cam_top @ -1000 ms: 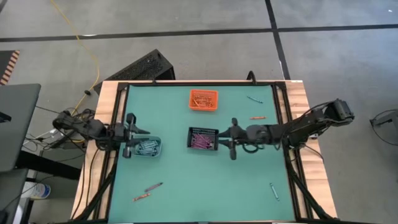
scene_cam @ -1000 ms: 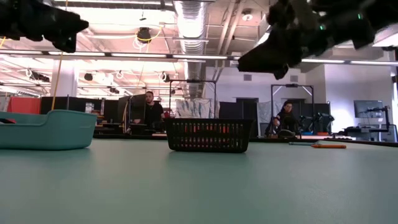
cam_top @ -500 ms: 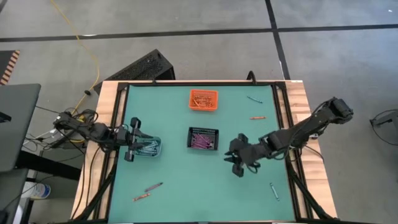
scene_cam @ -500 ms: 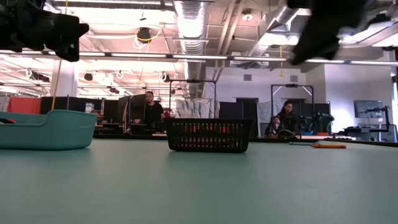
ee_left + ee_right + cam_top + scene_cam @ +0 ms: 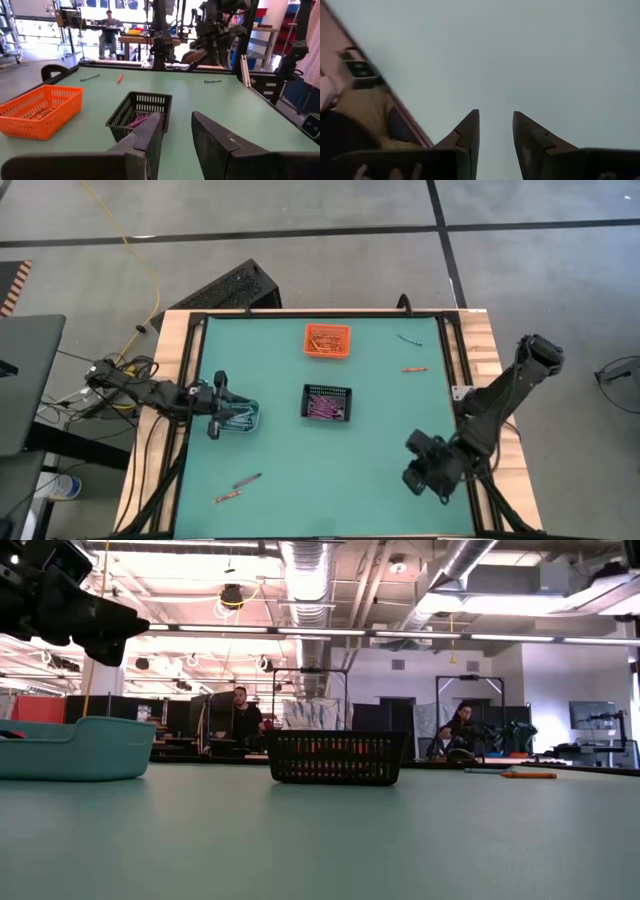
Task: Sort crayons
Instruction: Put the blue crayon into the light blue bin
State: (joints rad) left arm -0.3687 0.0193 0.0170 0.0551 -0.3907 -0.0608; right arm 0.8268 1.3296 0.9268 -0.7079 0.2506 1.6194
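The right tool (image 5: 422, 470) hangs above the near right part of the green table (image 5: 330, 470), its two fingers parted by a narrow gap with nothing between them, as the right wrist view shows against bare table surface. The grey-blue crayon that lay loose near that corner cannot be seen in the high view; it is probably hidden under the arm, which would explain why the tool points down there.

The left tool (image 5: 213, 408) hovers at the left edge, over the teal bin (image 5: 243, 418) that holds grey-blue crayons (image 5: 236, 418). Its fingers (image 5: 150, 137) also stand slightly apart and empty, aimed level across the table toward the black basket (image 5: 140, 114).

The sorting is by colour. Purple crayons (image 5: 324, 409) lie in the black basket at the table's centre, and orange crayons (image 5: 326, 340) lie in the orange basket (image 5: 310, 352) toward the far edge.

Several pieces remain loose:
- an orange crayon (image 5: 414, 369) and a dark teal crayon (image 5: 408, 338) on the far right;
- a grey-purple crayon (image 5: 247, 479) and an orange-red crayon (image 5: 228, 497) near the front left.

Each arm appears to keep to the strays on its own side. The job looks well along but not finished.

People sit at desks in the room beyond, well away from the table.
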